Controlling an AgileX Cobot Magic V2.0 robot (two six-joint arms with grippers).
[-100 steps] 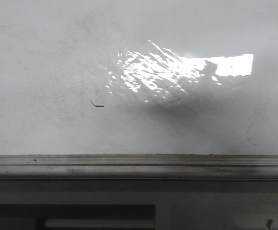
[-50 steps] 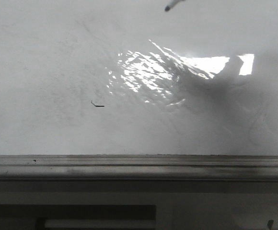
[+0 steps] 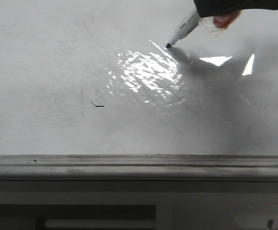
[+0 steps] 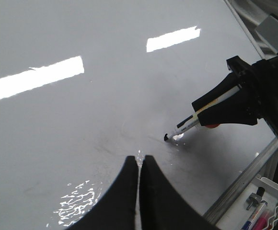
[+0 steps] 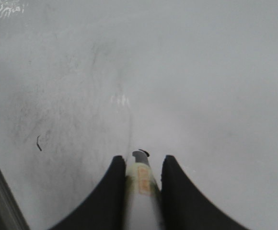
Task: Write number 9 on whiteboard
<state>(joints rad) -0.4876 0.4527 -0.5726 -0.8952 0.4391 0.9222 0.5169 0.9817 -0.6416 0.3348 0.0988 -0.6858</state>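
Observation:
The whiteboard (image 3: 43, 57) is glossy white, with a wrinkly glare patch (image 3: 148, 72). No number 9 shows on it; the only mark is a tiny dark dash (image 3: 97, 104), also in the right wrist view (image 5: 38, 143). My right gripper (image 3: 225, 6) enters at the top right, shut on a white marker (image 3: 184, 29). The marker's dark tip (image 3: 168, 46) is at the board surface just above the glare. The marker sits between the jaws in the right wrist view (image 5: 141, 177). My left gripper (image 4: 139, 160) is shut and empty over the board, and its view shows the marker (image 4: 191, 125).
A grey metal rail (image 3: 139, 165) runs along the board's near edge, also in the left wrist view (image 4: 239, 187). A white tray (image 4: 273, 201) with spare pens sits beyond the rail. Faint smudges mark the board (image 5: 57, 110).
My right gripper has come down into the front view from the top right with the marker. The tip moved down to the board beside the glare, and its shadow grew.

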